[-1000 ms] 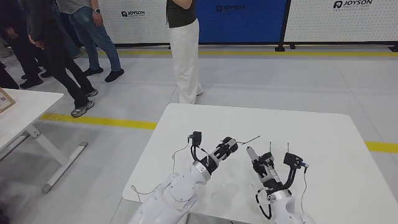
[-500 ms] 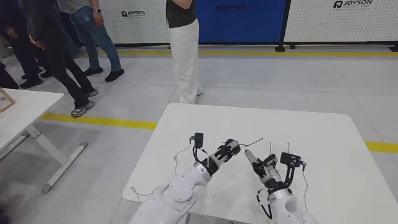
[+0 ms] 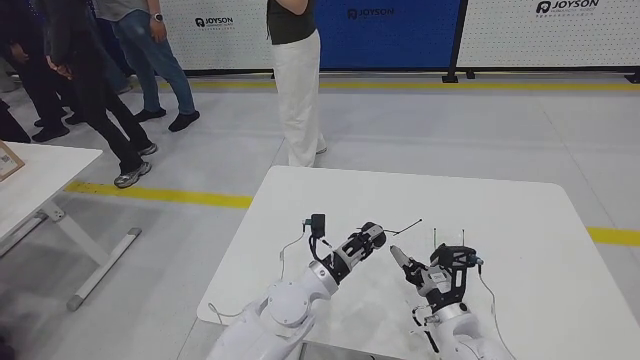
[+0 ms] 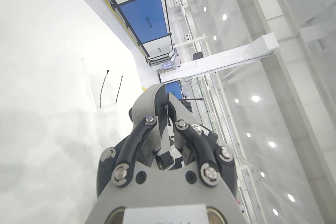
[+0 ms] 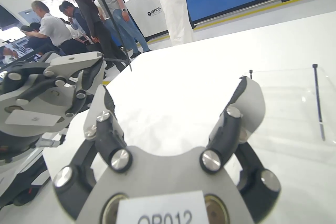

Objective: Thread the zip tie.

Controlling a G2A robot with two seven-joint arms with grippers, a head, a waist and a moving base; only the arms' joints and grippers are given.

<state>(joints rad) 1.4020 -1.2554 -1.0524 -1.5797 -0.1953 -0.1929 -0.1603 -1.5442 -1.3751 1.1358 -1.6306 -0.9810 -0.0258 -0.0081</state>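
the left gripper [image 3: 374,231] is clamped on a black zip tie [image 3: 402,227], its fingers pressed together on the strap close to one end. in the left wrist view a short piece of the zip tie [image 4: 166,106] shows nipped between the closed pads of the left gripper [image 4: 164,102]. from the top view a second zip tie juts out beyond the grip, off the white table [image 3: 520,200], pointing toward the far side and toward the right arm.

the right gripper [image 3: 413,256] sits just beside the left one with its fingers spread wide and nothing between them. in the right wrist view the second zip tie [image 5: 105,9] stands tilted through the head of the one in the left gripper [image 5: 101,62], its square head up high and its tip hanging near the table's corner. it is beyond the open right gripper [image 5: 176,88], close to the finger nearest the left arm, apart from both fingers.

two spare zip ties [image 4: 103,88] [image 4: 119,89] lie side by side on a clear sheet [image 5: 288,93] on the table, just past the right gripper.
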